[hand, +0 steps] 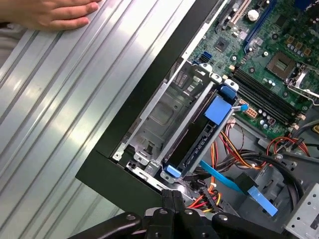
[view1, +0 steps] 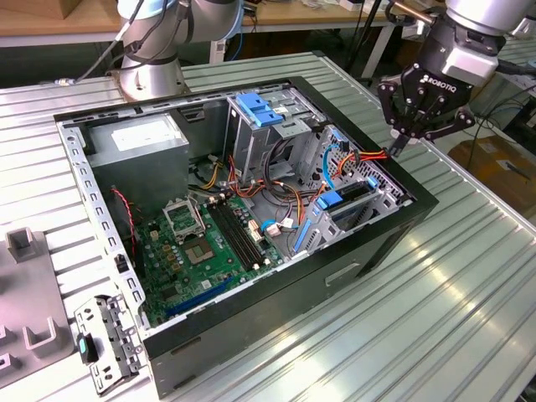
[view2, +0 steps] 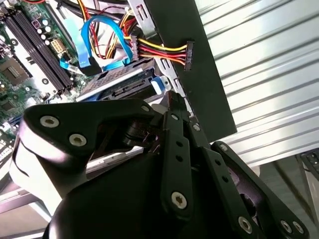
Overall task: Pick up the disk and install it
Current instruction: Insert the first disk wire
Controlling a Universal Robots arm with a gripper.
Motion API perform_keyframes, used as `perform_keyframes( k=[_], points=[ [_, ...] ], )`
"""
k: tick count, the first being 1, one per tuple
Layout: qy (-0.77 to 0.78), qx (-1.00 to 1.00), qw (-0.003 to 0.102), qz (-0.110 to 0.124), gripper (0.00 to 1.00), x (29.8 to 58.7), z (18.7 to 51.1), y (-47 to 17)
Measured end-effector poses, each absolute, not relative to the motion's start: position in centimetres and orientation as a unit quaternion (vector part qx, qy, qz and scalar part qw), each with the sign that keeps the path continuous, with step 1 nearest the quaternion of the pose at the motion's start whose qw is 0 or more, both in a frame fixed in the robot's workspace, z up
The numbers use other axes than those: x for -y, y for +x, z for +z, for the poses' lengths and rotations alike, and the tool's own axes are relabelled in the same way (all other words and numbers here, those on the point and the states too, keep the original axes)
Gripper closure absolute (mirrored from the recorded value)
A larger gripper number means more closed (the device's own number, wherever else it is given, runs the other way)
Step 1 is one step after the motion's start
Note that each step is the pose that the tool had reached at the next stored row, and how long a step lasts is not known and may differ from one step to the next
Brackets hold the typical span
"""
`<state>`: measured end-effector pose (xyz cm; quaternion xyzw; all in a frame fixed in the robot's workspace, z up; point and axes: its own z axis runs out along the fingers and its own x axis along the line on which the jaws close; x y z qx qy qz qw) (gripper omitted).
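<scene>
Black linkage bars of your gripper (view2: 172, 102) crowd the front of both wrist views. Its fingertips are drawn together into a narrow point with nothing visible between them. You have that point hovering just above the rim of the computer case (view2: 199, 74), right beside the power connector (view2: 188, 55), whose red, yellow and black wires drape over the wall. Just inside that corner lies the disk (hand: 197, 144) in its metal bay (hand: 164, 119), a blue tab at each end. To my eye it looks seated, so you are at the tail of the install step rather than the pick, though I cannot tell if it is fully home. Any further move here calls for keeping the fingertips clear of those loose wires and of the thin blue cable (view2: 99, 30) looped over the bay. The first wrist view gives you a person's hand (hand: 50, 12) resting on the ribbed table (hand: 60, 109), well apart from the case. The exterior view gives you the gripper's height over the corner, plus the motherboard (view1: 209, 243) and the tall cage (view1: 260, 126) further in.
</scene>
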<state>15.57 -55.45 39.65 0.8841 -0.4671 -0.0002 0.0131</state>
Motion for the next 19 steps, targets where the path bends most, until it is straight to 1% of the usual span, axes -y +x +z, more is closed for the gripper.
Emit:
perform_keyframes(
  k=[14,15,19],
  points=[
    [0.888,0.459,0.013,0.0,0.89,53.9,39.5,18.1],
    [0.893,0.45,0.013,0.0,0.82,53.9,39.5,18.2],
    [0.912,0.409,0.013,0.0,0.81,53.9,39.3,18.2]
  ],
)
